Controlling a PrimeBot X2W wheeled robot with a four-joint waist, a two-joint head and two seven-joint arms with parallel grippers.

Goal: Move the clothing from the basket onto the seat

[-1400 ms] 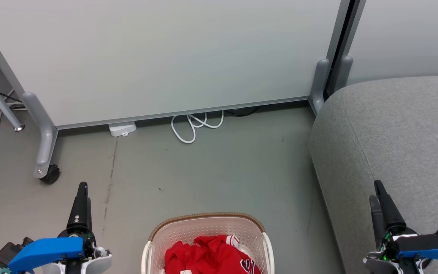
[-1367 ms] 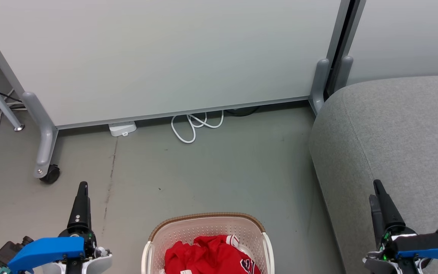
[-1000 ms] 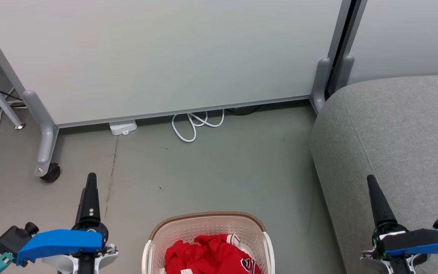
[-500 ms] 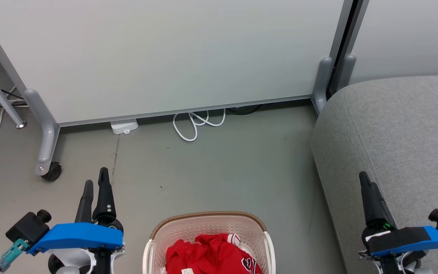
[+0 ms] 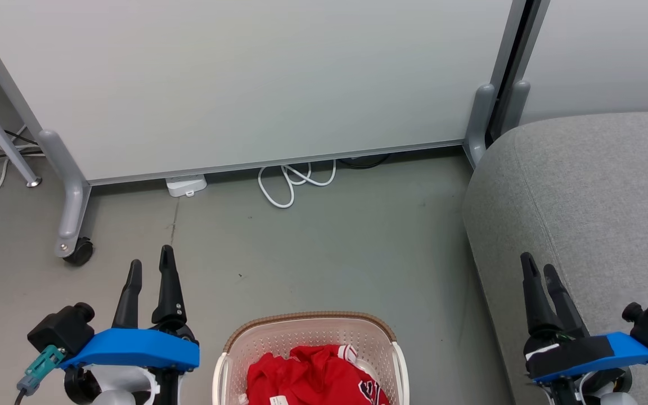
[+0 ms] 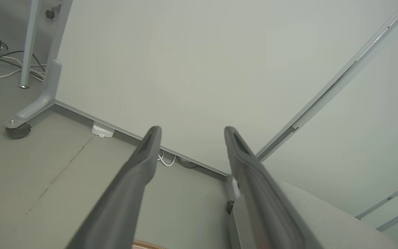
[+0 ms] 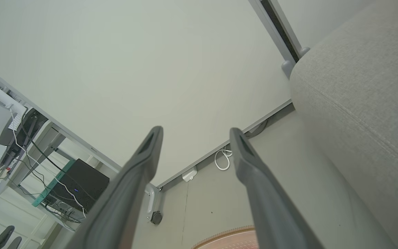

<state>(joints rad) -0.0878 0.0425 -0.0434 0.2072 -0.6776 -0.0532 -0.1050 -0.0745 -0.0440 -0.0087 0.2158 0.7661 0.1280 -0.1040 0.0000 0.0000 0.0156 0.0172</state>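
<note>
- While the clothing (image 5: 313, 376) lies bunched in the basket (image 5: 308, 319), both sets of jaws are held wide — left gripper (image 5: 151, 256) and right gripper (image 5: 537, 261) empty.
- Soft, light fabric is expected; a raised fold should be pinched, then carried to the seat (image 5: 583, 197).

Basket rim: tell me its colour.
The rim of the basket is brown with a woven look; the head view shows it best.
</note>
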